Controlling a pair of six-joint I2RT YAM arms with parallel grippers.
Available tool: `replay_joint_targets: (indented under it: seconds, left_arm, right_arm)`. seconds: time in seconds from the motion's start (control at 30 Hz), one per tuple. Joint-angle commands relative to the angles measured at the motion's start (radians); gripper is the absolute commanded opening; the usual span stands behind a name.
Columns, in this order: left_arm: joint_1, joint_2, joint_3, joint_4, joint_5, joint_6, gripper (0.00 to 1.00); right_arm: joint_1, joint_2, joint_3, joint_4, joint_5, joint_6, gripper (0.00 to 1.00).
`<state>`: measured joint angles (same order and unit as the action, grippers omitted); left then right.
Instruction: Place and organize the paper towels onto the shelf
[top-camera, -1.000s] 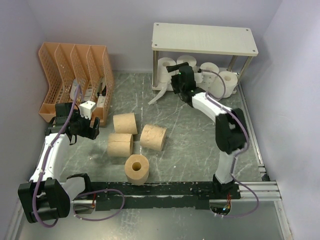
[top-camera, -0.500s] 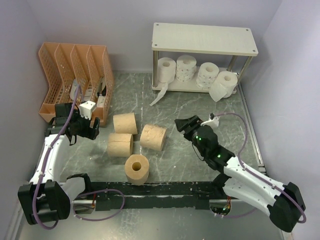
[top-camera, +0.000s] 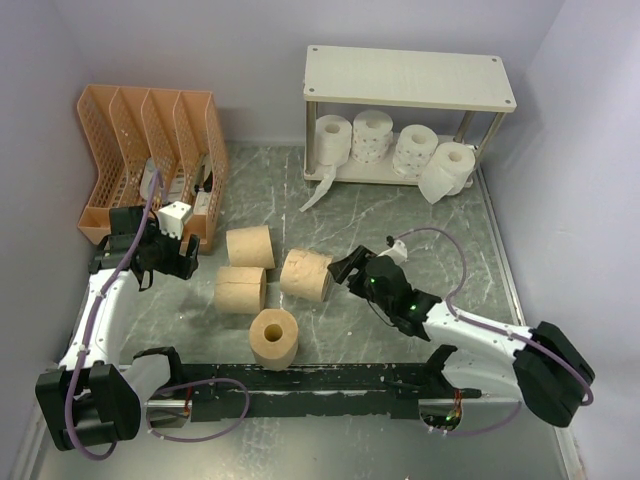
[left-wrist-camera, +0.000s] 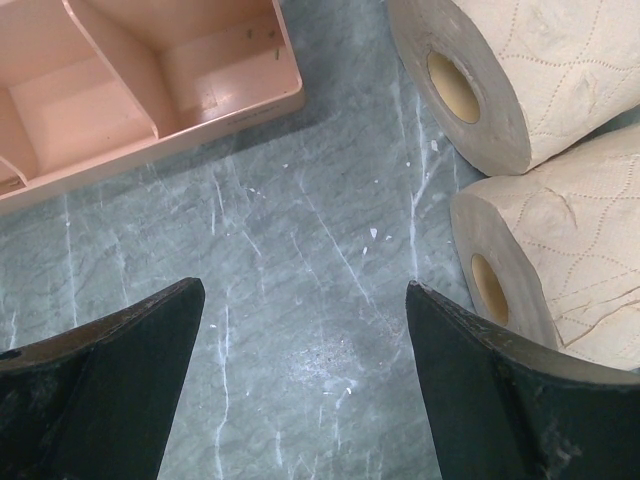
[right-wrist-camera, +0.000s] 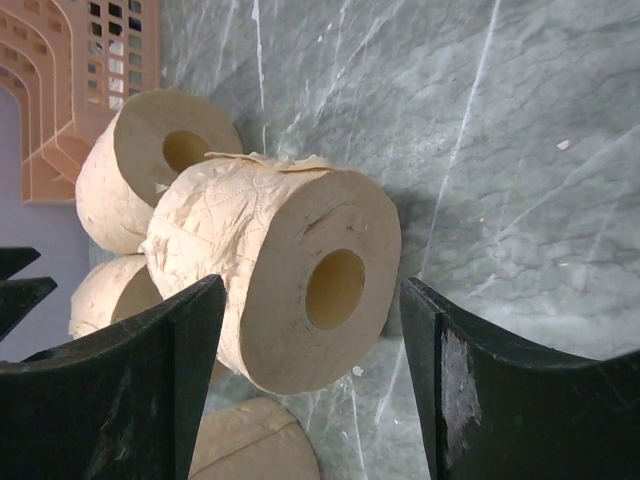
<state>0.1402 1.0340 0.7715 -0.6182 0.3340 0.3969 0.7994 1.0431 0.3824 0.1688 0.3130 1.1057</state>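
Four white paper towels (top-camera: 392, 150) stand in a row on the lower board of the shelf (top-camera: 408, 78); its top board is bare. Four tan paper towels lie on the table: one at the back (top-camera: 250, 246), one on the left (top-camera: 241, 289), one on the right (top-camera: 306, 275) and one at the front (top-camera: 273, 339). My right gripper (top-camera: 343, 271) is open, low, right next to the right tan roll (right-wrist-camera: 290, 280), whose end with the hollow core sits between the fingers without touching them. My left gripper (top-camera: 170, 262) is open and empty over bare table (left-wrist-camera: 303, 290), left of two tan rolls (left-wrist-camera: 560, 270).
An orange slotted file organizer (top-camera: 150, 150) stands at the back left, close to my left gripper, and its corner shows in the left wrist view (left-wrist-camera: 160, 80). A loose white paper tail (top-camera: 316, 192) hangs from the leftmost shelf roll onto the table. Walls enclose the table.
My right arm has drawn back from the shelf's lower tier and swung down and left, its open gripper now at the right tan roll. The left arm has not moved.
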Motion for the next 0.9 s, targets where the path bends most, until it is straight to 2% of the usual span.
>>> replay_joint_targets:
  seconds: [0.0, 0.27, 0.47, 0.6, 0.67, 0.8, 0.83, 0.87]
  left_arm:
    - [-0.002, -0.005, 0.023, 0.006, 0.004, 0.013, 0.94]
    - [-0.001, -0.005, 0.022, 0.006, 0.005, 0.014, 0.94]
    - [-0.001, -0.005, 0.022, 0.005, 0.005, 0.014, 0.94]
    - [-0.001, -0.006, 0.022, 0.005, 0.005, 0.014, 0.94]
    - [-0.002, -0.005, 0.022, 0.005, 0.006, 0.014, 0.94]
    - [-0.001, -0.005, 0.023, 0.005, 0.005, 0.014, 0.94]
    - [-0.001, -0.005, 0.023, 0.005, 0.006, 0.014, 0.94]
    - [-0.001, -0.005, 0.023, 0.006, 0.006, 0.014, 0.94]
  right_arm:
    - [0.019, 0.084, 0.025, 0.127, -0.030, 0.005, 0.69]
    - [0.057, 0.217, 0.053, 0.252, -0.048, 0.022, 0.60]
    - [0.077, 0.241, 0.040, 0.303, -0.043, 0.027, 0.42]
    - [0.090, 0.257, 0.037, 0.325, -0.042, 0.041, 0.40]
    - [0.094, 0.274, 0.048, 0.319, -0.039, 0.049, 0.36]
    - [0.105, 0.325, 0.080, 0.310, -0.046, 0.046, 0.36]
    - [0.109, 0.340, 0.088, 0.311, -0.049, 0.043, 0.29]
    - [0.112, 0.353, 0.093, 0.317, -0.048, 0.037, 0.16]
